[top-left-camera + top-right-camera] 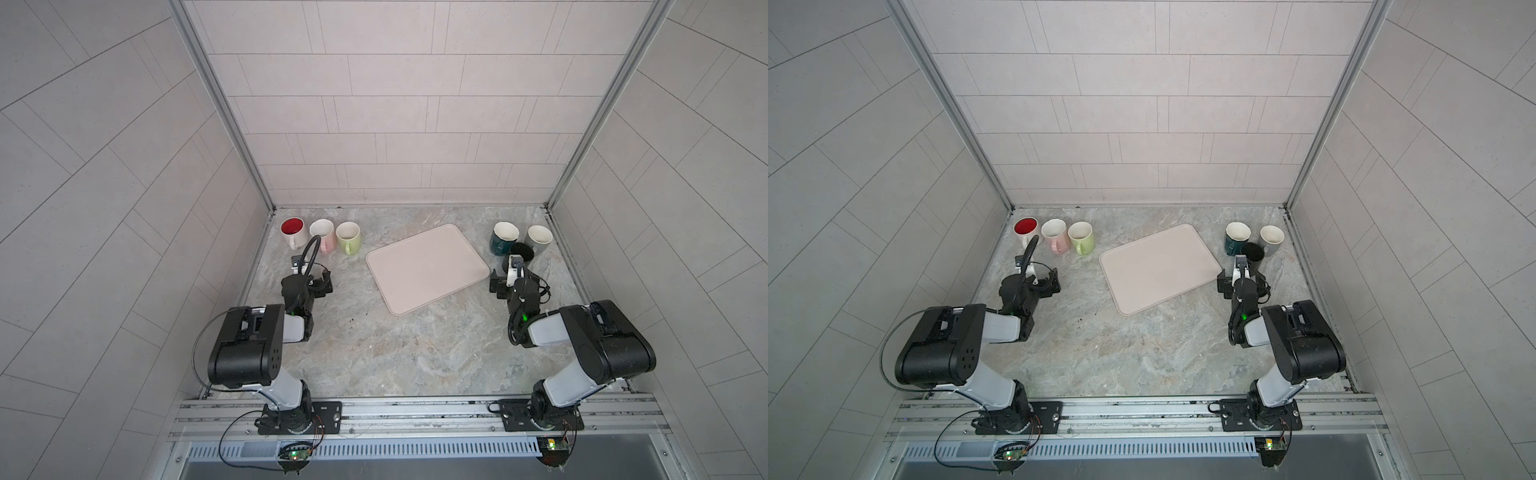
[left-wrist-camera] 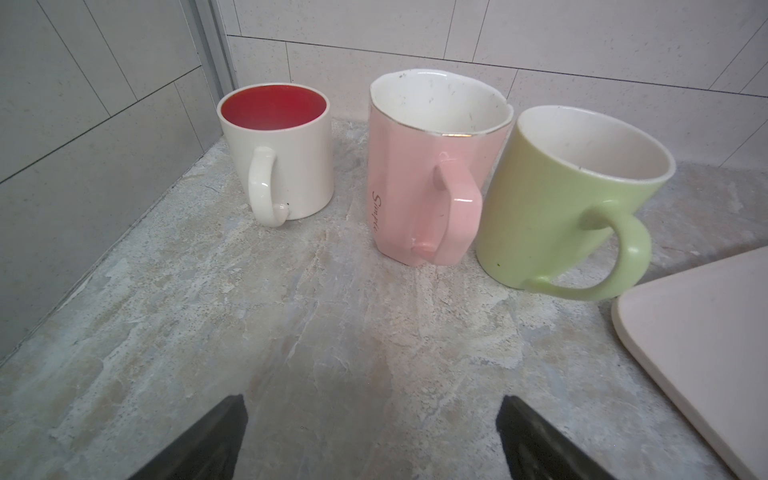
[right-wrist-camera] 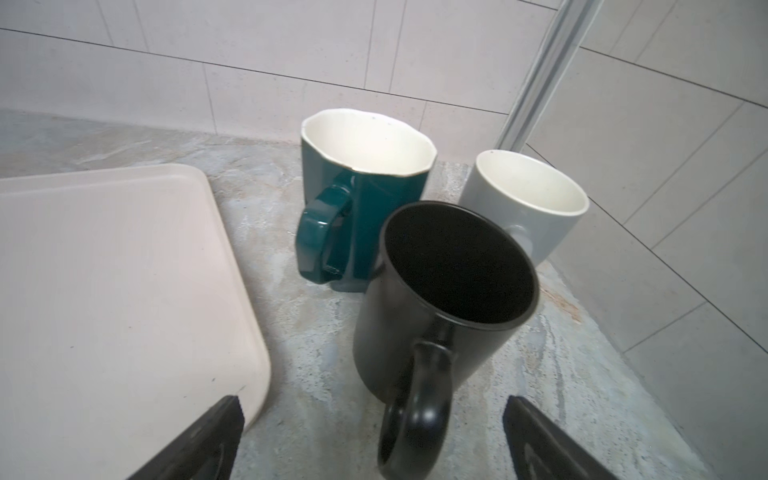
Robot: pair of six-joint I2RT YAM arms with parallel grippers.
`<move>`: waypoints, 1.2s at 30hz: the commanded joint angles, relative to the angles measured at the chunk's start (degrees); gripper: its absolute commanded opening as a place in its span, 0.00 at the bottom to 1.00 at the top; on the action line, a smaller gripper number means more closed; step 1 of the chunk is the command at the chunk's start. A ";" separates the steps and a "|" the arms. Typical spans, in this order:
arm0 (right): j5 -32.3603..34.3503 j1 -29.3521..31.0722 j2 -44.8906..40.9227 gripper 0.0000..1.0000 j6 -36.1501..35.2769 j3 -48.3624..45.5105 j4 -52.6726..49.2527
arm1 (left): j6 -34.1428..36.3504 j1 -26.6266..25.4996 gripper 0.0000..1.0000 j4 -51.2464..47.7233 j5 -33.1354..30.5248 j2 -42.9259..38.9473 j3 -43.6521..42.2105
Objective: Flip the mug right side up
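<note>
Jaws wide; black mug (image 3: 390,340) upright, seemingly untouched

You have one legible marking to log: the pink mug (image 2: 415,174) carries a single word in thin, dark, slanted script that reads "Simple", with a capital S. In the left wrist view you will find it on the mug's outer wall just beside the handle (image 2: 457,216). It runs lengthwise down the wall, with the capital nearer the rim and the last letter nearer the base, so you read it turned on its side. In both top views the word is too small for you to read.
</note>
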 commanded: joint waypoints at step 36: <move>-3.11 -2.09 -0.19 0.99 -0.51 2.84 -5.05 | 3.49 -3.71 1.00 -2.96 -4.48 0.06 2.62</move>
